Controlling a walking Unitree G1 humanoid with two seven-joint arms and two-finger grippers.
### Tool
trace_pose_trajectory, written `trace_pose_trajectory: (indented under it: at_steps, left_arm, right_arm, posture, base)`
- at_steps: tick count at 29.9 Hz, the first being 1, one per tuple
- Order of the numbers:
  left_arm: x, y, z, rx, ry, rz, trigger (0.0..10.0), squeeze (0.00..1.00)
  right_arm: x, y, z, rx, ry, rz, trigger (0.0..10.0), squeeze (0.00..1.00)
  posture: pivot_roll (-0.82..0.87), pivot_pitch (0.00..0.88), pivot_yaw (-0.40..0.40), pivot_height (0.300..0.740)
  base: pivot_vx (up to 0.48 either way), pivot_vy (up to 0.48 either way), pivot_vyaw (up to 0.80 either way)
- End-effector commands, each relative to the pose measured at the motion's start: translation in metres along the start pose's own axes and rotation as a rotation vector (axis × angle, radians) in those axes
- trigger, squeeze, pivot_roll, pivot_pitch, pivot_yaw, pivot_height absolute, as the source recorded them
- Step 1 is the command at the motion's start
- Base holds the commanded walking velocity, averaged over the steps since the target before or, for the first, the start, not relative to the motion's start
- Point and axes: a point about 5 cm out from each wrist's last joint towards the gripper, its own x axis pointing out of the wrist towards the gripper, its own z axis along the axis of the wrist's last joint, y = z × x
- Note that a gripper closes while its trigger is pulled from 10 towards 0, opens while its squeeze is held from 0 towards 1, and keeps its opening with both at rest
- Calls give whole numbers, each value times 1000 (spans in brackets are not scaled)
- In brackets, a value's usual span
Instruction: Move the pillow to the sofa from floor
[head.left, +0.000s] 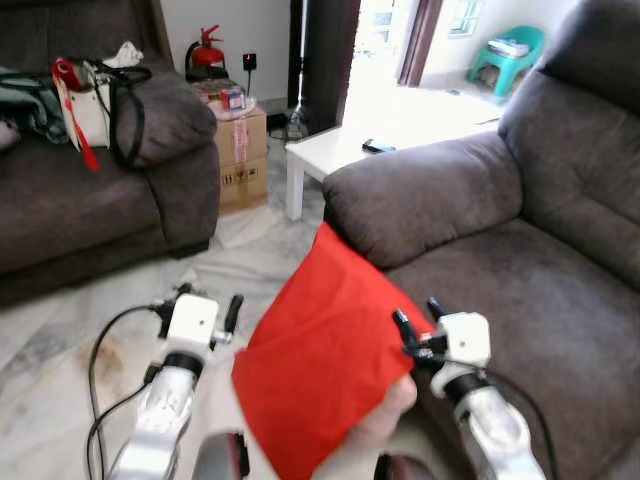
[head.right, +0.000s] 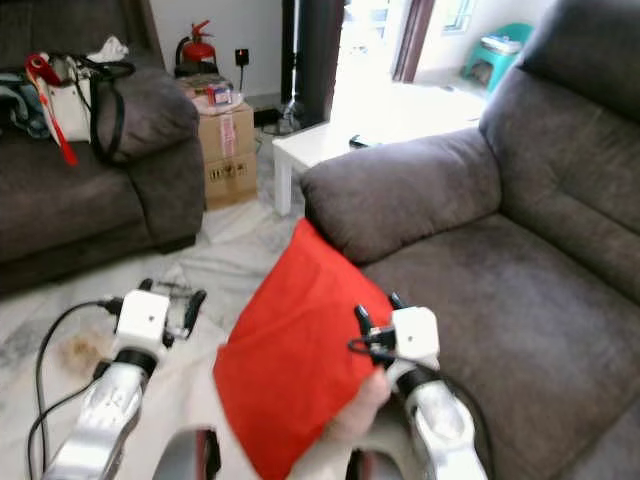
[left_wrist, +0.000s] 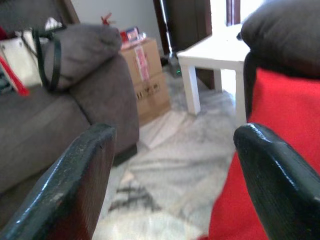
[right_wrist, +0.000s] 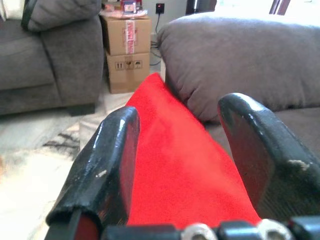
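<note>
- Right wrist view: the two black fingers (right_wrist: 102, 165) of the right gripper (right_wrist: 182, 155) stand wide apart, and the red pillow (right_wrist: 187, 165) lies between them. Contact between the pads and the fabric cannot be confirmed. Beyond the pillow rises the grey armrest (right_wrist: 240, 60) of the near sofa; a cardboard box (right_wrist: 127, 50) stands on the floor next to the far sofa.
- Left wrist view: the fingers (left_wrist: 75, 185) of the left gripper (left_wrist: 170, 175) are spread wide with only the marble floor (left_wrist: 170, 170) between them. The red pillow runs beside one finger; touching or apart cannot be told. A white tabletop (left_wrist: 220, 50) on square legs stands just behind the pillow.
- Left eye view: the pillow (head.left: 325, 350) is raised off the floor, tilted with one corner up against the front of the near sofa's armrest (head.left: 420, 195). The right gripper (head.left: 415, 325) sits at the pillow's right edge, over the front of the sofa (head.left: 520, 300) seat. The left gripper (head.left: 200, 310) hangs to the left of the pillow, near it, above the floor. A pale hand (head.left: 385, 415) shows under the pillow's lower edge.
- Right eye view: the far sofa (head.right: 80, 190) carries a white bag (head.right: 65, 95) with red trim and a black strap. A red fire extinguisher (head.right: 197, 47) stands by the wall behind the box.
</note>
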Motion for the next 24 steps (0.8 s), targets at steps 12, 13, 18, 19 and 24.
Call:
trace_pose_trajectory:
  at_steps: [12,13,18,19,24]
  left_arm:
    - [1,-15,5,-18,-16,-83,10000,0]
    - [0,-16,4,-21,-12,-86,10000,0]
    - [-5,-16,-5,-19,36,-103,10000,0]
    - [-5,-16,-5,-19,36,-103,10000,0]
    - [-16,-9,-22,-36,125,-80,10000,0]
  right_arm:
    - [-5,-25,-12,-9,97,-124,10000,0]
    - [-5,-25,-14,-15,113,-123,10000,0]
    - [-11,-28,-33,-66,250,-140,10000,0]
    - [-11,-28,-33,-66,250,-140,10000,0]
    - [-18,-39,-52,6,370,-247,10000,0]
  posture:
    - [19,0,-70,563]
    - [20,0,-70,563]
    - [17,0,-69,563]
    - [17,0,-69,563]
    - [18,0,-64,563]
  base:
    - [261,0,-210]
    - [0,0,0]
    - [0,0,0]
    - [0,0,0]
    - [0,0,0]
